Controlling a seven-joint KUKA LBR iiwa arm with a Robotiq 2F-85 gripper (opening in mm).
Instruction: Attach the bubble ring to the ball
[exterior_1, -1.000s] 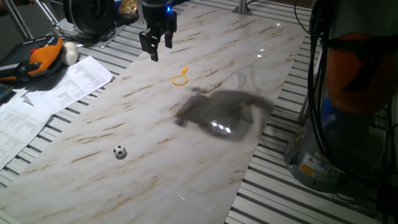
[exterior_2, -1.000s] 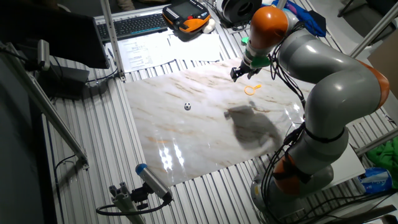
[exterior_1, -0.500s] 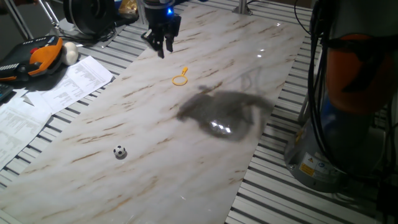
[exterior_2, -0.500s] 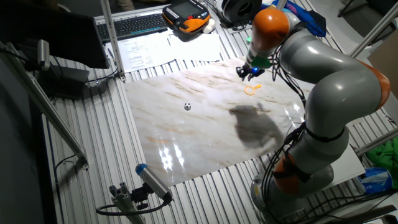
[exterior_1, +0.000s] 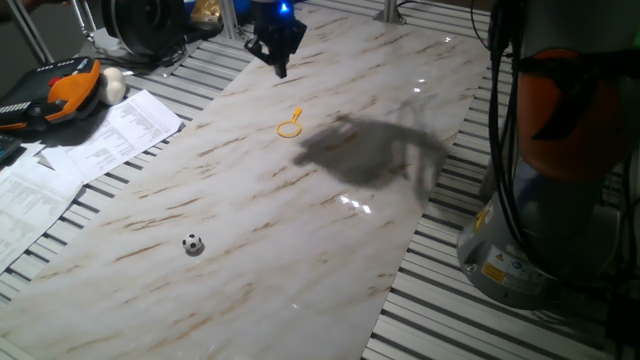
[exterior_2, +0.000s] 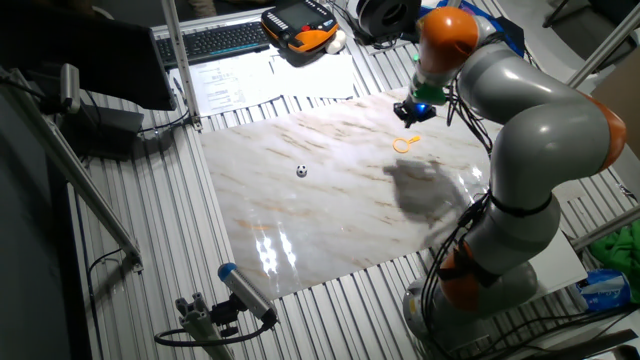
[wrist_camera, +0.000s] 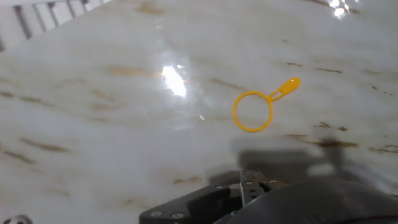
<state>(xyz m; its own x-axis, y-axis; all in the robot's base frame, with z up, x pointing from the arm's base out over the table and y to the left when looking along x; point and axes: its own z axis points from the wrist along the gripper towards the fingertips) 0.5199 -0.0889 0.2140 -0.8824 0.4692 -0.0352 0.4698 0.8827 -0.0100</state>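
The bubble ring (exterior_1: 290, 126) is a small yellow-orange loop with a stubby handle, lying flat on the marble tabletop (exterior_1: 300, 220). It also shows in the other fixed view (exterior_2: 403, 144) and fills the middle right of the hand view (wrist_camera: 253, 111). The ball (exterior_1: 192, 243), tiny and soccer-patterned, rests far toward the near left of the board (exterior_2: 301, 171). My gripper (exterior_1: 281, 62) hangs above the board's far edge, just behind the ring (exterior_2: 413, 110). It points down, holds nothing and is shut. The fingers show at the bottom of the hand view.
Papers (exterior_1: 100, 140), an orange-black pendant (exterior_1: 60, 90) and a cream-white ball (exterior_1: 112, 85) lie left of the board. A keyboard (exterior_2: 215, 40) sits further back. The arm's base (exterior_1: 560, 200) and cables stand at the right. The arm's shadow (exterior_1: 365, 150) falls beside the ring.
The gripper has moved right along the far edge and turned at the wrist, ending behind the ring. The arm's shadow shifted right. Ring and ball have not moved.
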